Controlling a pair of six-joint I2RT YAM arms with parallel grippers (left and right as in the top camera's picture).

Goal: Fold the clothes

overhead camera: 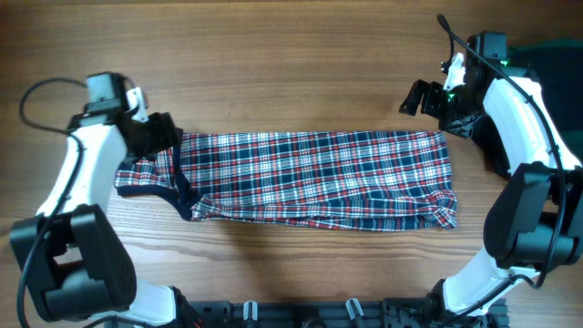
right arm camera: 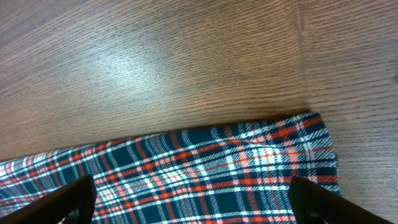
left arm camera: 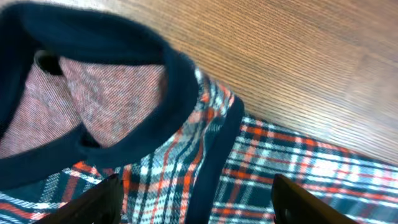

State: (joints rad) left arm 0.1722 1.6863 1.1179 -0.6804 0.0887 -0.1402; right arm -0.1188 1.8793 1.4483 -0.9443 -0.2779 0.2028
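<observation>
Plaid shirt (overhead camera: 319, 178) lies as a long band across your table (overhead camera: 273, 55). Your left end effector (overhead camera: 168, 138) stands spread over its navy collar (left arm camera: 180, 81). Your right end effector (overhead camera: 414, 97), spread wide, hovers beside the opposite far corner.

Shirt (overhead camera: 319, 178) lies flat on table (overhead camera: 273, 73), stretched left to right across the middle. Collar (overhead camera: 150, 189) at its left end, with left gripper (overhead camera: 157, 137) over that end. Right gripper (overhead camera: 417, 98) is just behind the shirt's far right corner, above the table. At the far right edge: possibly a second garment (overhead camera: 557, 56), mostly cut off.
</observation>
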